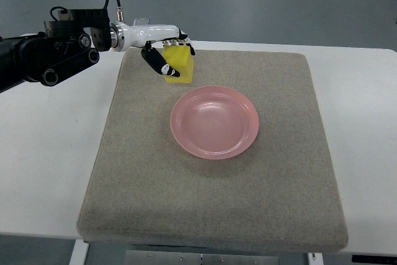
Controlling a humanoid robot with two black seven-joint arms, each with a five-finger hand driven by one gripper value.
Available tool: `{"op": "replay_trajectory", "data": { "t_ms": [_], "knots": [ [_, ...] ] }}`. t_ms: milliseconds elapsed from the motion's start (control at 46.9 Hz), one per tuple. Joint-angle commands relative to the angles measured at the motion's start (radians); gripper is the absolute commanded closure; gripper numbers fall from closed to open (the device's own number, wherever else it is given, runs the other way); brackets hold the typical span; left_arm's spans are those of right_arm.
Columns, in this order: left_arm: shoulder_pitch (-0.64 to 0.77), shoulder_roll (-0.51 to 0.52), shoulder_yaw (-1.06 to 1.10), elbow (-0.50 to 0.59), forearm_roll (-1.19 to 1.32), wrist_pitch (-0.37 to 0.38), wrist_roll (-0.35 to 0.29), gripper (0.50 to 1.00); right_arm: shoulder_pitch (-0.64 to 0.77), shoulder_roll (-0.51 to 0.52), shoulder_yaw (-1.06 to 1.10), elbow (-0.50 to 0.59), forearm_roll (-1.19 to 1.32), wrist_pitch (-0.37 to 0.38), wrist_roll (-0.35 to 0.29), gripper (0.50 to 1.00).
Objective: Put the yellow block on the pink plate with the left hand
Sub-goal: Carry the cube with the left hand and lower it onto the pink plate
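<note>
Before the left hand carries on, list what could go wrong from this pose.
1. The left hand has its fingers curled around only the upper part of the yellow block; such a shallow hold could let the block slip or twist on the way.
2. The pink plate has a raised rim and a smooth, shallow bowl, so a block released near the edge might tip or slide off onto the grey mat.
</note>
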Motion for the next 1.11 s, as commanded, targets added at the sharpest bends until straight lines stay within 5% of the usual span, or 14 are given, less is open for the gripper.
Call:
{"op": "replay_trajectory", "data": {
  "t_ms": [0, 320, 1088],
  "knots": [
    [-0.008, 0.002, -0.001, -0.050, 0.004, 0.005, -0.001, 1.000, 0.000, 0.000, 0.000, 0.000, 0.000, 0.001, 0.000, 0.576],
    [-0.004, -0.003, 0.011, -0.247, 0.038, 0.008, 0.004, 1.000, 0.000, 0.000, 0.000, 0.000, 0.000, 0.001, 0.001, 0.576],
    [0.033, -0.018, 0.033, -0.238, 0.143, -0.013, 0.004, 0.999, 0.000, 0.000, 0.000, 0.000, 0.000, 0.001, 0.000, 0.576]
  ]
}}
